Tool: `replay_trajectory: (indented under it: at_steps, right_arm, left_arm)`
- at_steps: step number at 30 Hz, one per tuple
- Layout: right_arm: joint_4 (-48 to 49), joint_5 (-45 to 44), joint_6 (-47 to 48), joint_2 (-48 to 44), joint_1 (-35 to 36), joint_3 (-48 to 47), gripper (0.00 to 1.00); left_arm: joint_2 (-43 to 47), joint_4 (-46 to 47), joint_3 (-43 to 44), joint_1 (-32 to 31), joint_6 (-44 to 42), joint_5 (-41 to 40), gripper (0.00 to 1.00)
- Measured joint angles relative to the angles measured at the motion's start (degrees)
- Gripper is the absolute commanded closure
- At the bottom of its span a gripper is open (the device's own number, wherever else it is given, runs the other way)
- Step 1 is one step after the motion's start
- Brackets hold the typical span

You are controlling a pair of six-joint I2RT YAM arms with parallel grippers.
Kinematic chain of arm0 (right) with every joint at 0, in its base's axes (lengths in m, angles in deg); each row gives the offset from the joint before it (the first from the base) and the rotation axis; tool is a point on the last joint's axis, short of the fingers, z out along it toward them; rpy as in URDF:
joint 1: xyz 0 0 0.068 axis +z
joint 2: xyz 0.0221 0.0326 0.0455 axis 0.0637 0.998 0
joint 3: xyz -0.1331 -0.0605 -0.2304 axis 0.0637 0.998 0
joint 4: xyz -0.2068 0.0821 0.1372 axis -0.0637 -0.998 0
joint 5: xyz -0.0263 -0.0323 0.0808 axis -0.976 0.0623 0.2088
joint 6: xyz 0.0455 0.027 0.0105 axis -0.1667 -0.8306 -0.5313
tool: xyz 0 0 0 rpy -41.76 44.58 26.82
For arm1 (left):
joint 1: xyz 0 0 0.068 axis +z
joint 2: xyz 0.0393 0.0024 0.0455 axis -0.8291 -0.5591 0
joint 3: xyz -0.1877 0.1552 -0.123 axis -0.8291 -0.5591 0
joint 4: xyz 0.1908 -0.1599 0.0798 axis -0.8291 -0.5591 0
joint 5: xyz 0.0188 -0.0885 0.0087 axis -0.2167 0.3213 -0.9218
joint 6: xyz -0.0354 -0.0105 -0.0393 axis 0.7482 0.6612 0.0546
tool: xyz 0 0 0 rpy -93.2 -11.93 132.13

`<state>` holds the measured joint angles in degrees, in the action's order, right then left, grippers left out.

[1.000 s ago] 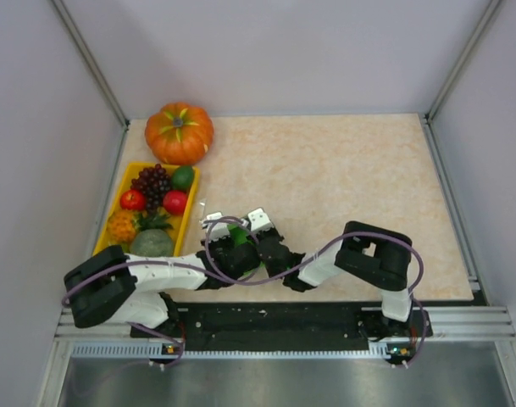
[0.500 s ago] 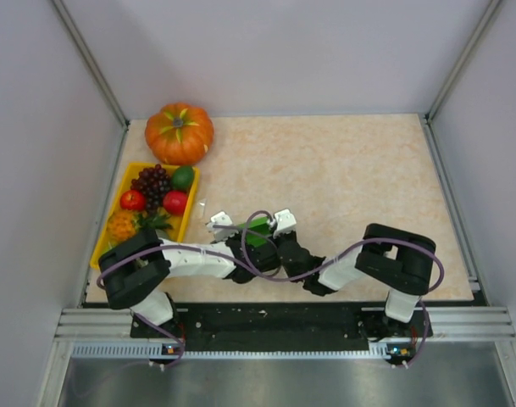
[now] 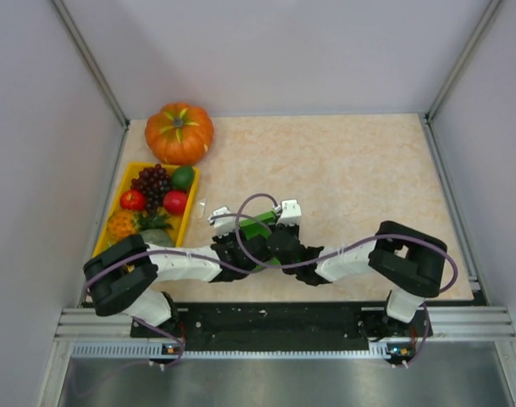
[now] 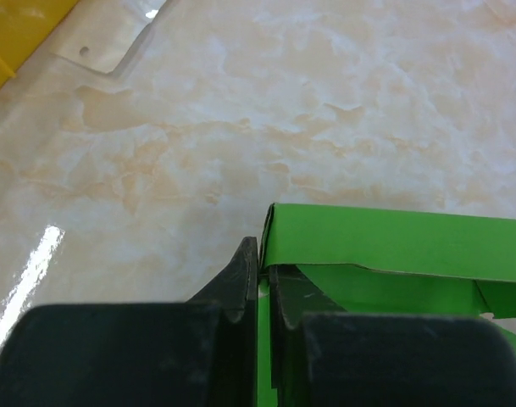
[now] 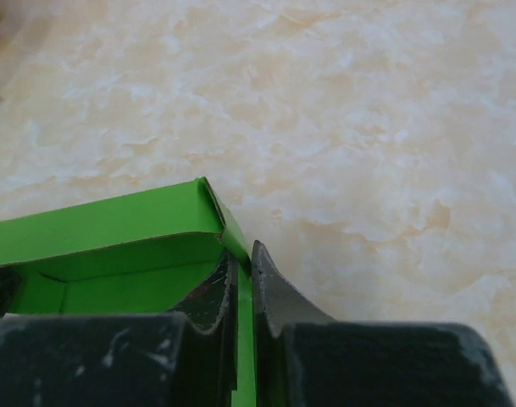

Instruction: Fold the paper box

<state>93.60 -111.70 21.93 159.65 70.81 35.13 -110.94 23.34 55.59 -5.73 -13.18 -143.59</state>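
The paper box (image 3: pixel 259 229) is a bright green card shape, partly folded, held just above the table between both arms near the front middle. My left gripper (image 4: pixel 263 263) is shut on the box's left wall (image 4: pixel 393 242), the thin card pinched between its black fingers. My right gripper (image 5: pixel 243 264) is shut on the right wall near a corner (image 5: pixel 113 225). In the top view the left gripper (image 3: pixel 243 243) and right gripper (image 3: pixel 275 241) sit close together, and they hide most of the box.
An orange pumpkin (image 3: pixel 180 132) stands at the back left. A yellow tray (image 3: pixel 119 188) of fruit lies along the left edge. A clear plastic scrap (image 3: pixel 202 208) lies between the tray and the box, also in the left wrist view (image 4: pixel 113 38).
Both grippers have carried the green box a little right and farther onto the table. The left arm's elbow has swung, and the right arm's elbow has shifted right.
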Motion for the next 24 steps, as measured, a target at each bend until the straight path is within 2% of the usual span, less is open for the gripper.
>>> replay_trajectory:
  at_steps: [3, 4, 5, 8, 10, 12, 13, 14, 15, 17, 18, 24]
  right_arm:
    - [-11.85, 2.10, -12.20, -2.29, -1.90, -4.11, 1.00]
    - [-19.19, 3.02, -17.68, -2.32, -2.75, -7.63, 1.00]
    - [-20.85, 3.15, -19.04, -2.29, -3.54, -8.63, 1.00]
    - [-31.08, 4.50, -28.81, -1.14, -5.11, -13.88, 1.00]
    - [-33.73, 4.70, -31.95, -1.31, -5.22, -14.75, 1.00]
    - [-30.32, 4.44, -29.46, -2.12, -5.03, -12.72, 1.00]
    - [-25.44, 4.55, -26.58, -2.91, -4.76, -9.11, 1.00]
    - [-19.10, 5.22, -23.23, -4.24, -4.39, -4.13, 0.95]
    - [-14.34, 6.62, -20.83, -5.42, -3.87, 0.26, 0.77]
    - [-4.26, 11.41, -14.40, -7.82, -3.58, 8.92, 0.65]
    - [-2.56, 12.70, -10.64, -8.66, -4.04, 10.99, 0.54]
    - [2.91, 24.46, 3.48, -9.88, -7.87, 16.52, 0.49]
  left_arm:
    - [-3.23, -9.77, 4.28, 1.25, 11.28, 0.35, 1.00]
    - [-4.09, -12.44, 5.57, 1.42, 14.29, 0.09, 1.00]
    - [-4.98, -14.25, 6.45, 1.03, 16.79, -0.74, 1.00]
    - [-5.49, -14.97, 6.82, 1.44, 19.93, -1.29, 1.00]
    - [-5.33, -14.40, 6.62, 1.57, 19.56, -1.25, 1.00]
    - [-5.29, -13.49, 6.32, 1.01, 17.75, -1.81, 1.00]
    - [-5.18, -12.96, 6.32, 0.68, 16.57, -1.70, 1.00]
    - [-4.98, -12.41, 6.32, 0.66, 15.30, -1.29, 1.00]
    - [-4.68, -11.39, 6.27, 0.66, 13.20, -0.48, 1.00]
    - [-3.45, -8.07, 5.35, 0.28, 7.96, 1.55, 1.00]
    - [-2.51, -6.82, 4.26, 0.28, 5.79, 1.25, 1.00]
    - [1.42, 1.14, -0.74, 2.03, -8.83, 2.23, 1.00]
